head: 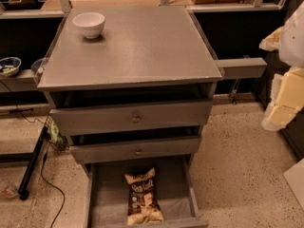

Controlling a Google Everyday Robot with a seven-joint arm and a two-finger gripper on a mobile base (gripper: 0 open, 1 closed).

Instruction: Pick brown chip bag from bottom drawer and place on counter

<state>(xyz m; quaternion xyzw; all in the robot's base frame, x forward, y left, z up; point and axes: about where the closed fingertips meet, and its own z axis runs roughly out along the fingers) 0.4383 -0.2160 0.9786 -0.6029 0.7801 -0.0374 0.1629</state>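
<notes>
brown chip bag (141,196) lies flat in open bottom drawer (176,189), untouched | table (152,51) carries a white bowl (89,23) | claw (286,98) hangs at right, well apart, open or closed i cannot tell | pick and place both left

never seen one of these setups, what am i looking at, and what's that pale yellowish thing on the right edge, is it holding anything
This is a single picture from one camera looking down at a grey wooden drawer cabinet. Where the camera is mounted is not known. The pale cream and white shapes at the right edge belong to a one-armed mobile robot. That is its gripper, raised beside the cabinet, well away from everything on it and in it. Nothing shows in its grasp. On the flat grey counter stands a round white bowl, near the back left corner. Below are two knobbed grey drawers. The lowest grey drawer is open, and a crinkly dark brown chip bag lies flat inside it, untouched.
</notes>
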